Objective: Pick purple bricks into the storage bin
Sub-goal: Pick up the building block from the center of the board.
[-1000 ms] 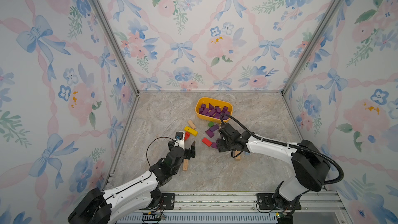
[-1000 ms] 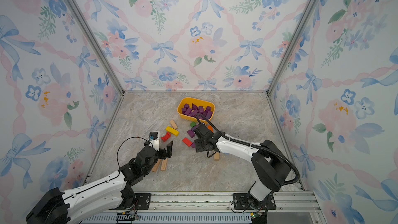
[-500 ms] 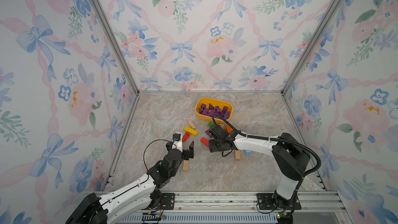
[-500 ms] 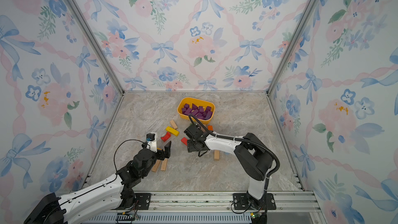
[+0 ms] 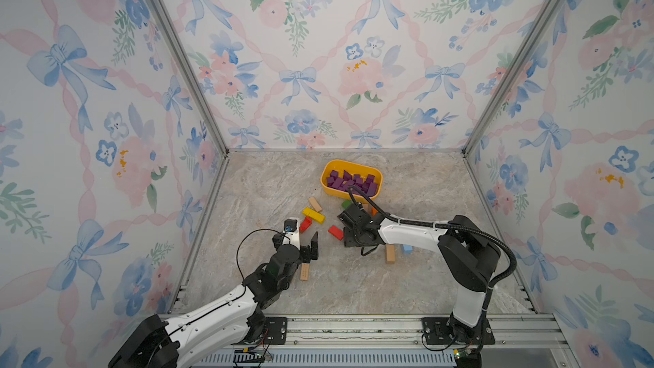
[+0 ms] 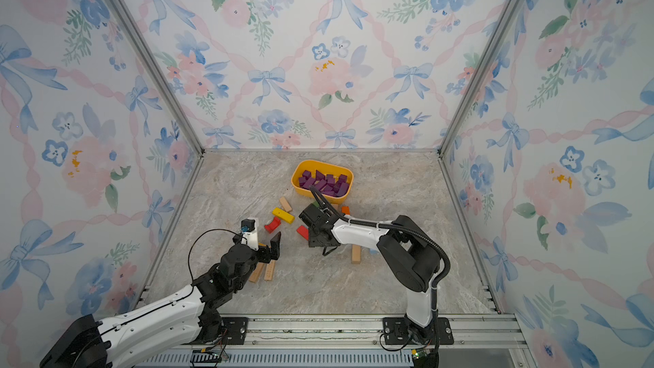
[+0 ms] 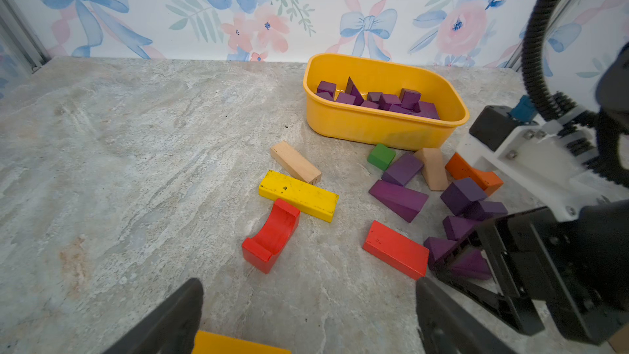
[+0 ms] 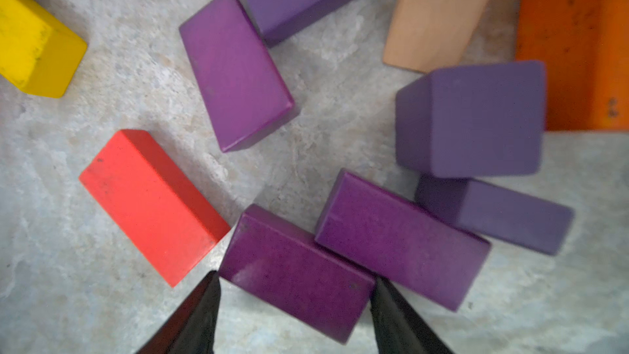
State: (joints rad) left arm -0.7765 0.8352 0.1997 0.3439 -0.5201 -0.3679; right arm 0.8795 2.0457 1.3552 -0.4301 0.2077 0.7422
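The yellow storage bin (image 5: pixel 354 163) (image 6: pixel 322 163) (image 7: pixel 374 127) stands at the back with several purple bricks (image 5: pixel 352 182) (image 7: pixel 377 100) inside. More purple bricks (image 7: pixel 398 199) lie loose on the table in front of it. My right gripper (image 5: pixel 348 241) (image 6: pixel 313 240) (image 8: pixel 294 284) points down over them. Its two fingertips (image 8: pixel 209 287) stand open at both ends of one flat purple brick (image 8: pixel 296 263) that rests on the table. My left gripper (image 5: pixel 302 238) (image 6: pixel 265 240) (image 7: pixel 308 287) hovers low to the left of the pile, open, with bare table between its fingers.
Around the purple pile lie a red block (image 7: pixel 394 250), a red arch (image 7: pixel 272 233), a yellow bar (image 7: pixel 299 195), tan bars (image 7: pixel 296 161) (image 5: pixel 390 253), a green cube (image 7: pixel 381 156) and an orange block (image 7: pixel 473 173). Another tan bar (image 5: pixel 304 272) lies under my left arm.
My right gripper has moved a little to the left over the loose purple bricks and its fingers now stand at one brick's ends. The left arm has hardly moved.
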